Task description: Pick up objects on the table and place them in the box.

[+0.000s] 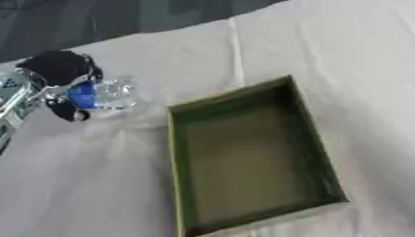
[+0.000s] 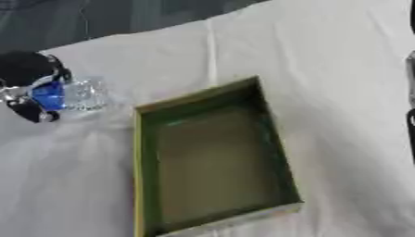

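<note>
The left hand is at the left side of the tabletop, which is covered by a white cloth with visible folds. The hand is black with silver parts. Its fingers are curled round the blue-labelled end of a clear plastic bottle, with the thumb below the label and the remaining fingers above it. The bottle is held on its side, its clear body pointing toward the box. Whether the bottle rests on the cloth or is raised clear of it cannot be determined from either view.

The box is a green, open-topped rectangular tray. It sits on the cloth to the right of the bottle, near it but not in contact. Its interior shows only the bare floor and walls. The box lies askew to the picture edges.

A dark strip at the right edge of the right eye view may be the right arm; the right hand is not visible.
</note>
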